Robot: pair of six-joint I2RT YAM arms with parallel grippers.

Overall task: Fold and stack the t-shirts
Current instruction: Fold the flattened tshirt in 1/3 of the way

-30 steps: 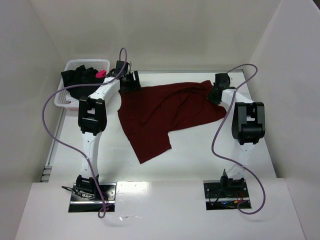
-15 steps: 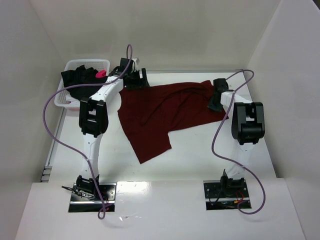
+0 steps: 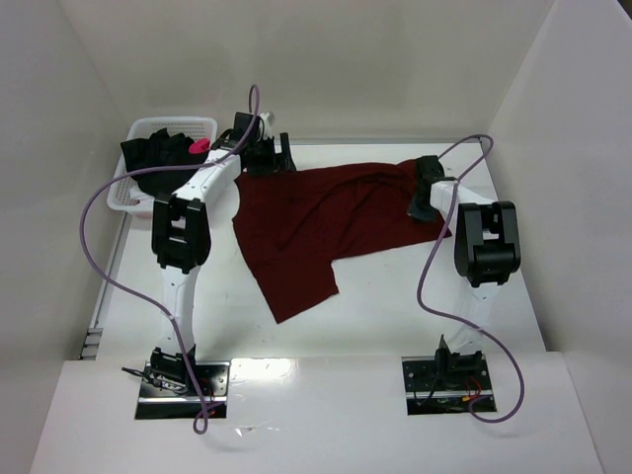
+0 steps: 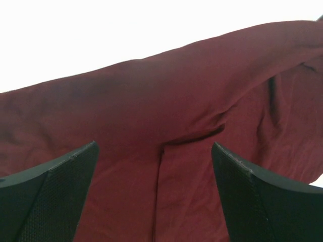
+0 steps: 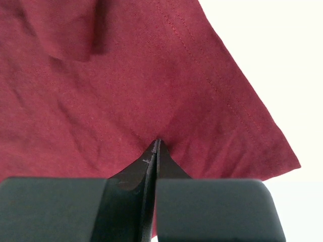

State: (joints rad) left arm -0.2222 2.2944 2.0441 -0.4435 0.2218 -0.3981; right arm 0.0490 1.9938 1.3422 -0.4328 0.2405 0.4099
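Note:
The maroon t-shirt (image 3: pixel 316 222) lies spread and creased across the table, its near corner pointing toward the arms. My left gripper (image 3: pixel 269 156) hovers open over the shirt's far left edge; in the left wrist view its fingers (image 4: pixel 55 196) stand wide apart over the cloth (image 4: pixel 161 116), gripping nothing. My right gripper (image 3: pixel 422 205) is on the shirt's right side. In the right wrist view its tips (image 5: pixel 157 146) are shut into a pucker of the maroon cloth (image 5: pixel 101 91), near the hem. The black t-shirt (image 3: pixel 158 153) with a pink mark (image 3: pixel 198 145) sits in the basket.
A white mesh basket (image 3: pixel 120 202) stands at the table's far left corner. White walls close in on three sides. Purple cables loop from both arms. The white table (image 3: pixel 395 296) shows bare near the arm bases.
My left gripper opened wider and shifted right along the shirt's far edge. My right gripper closed on the cloth and moved slightly nearer.

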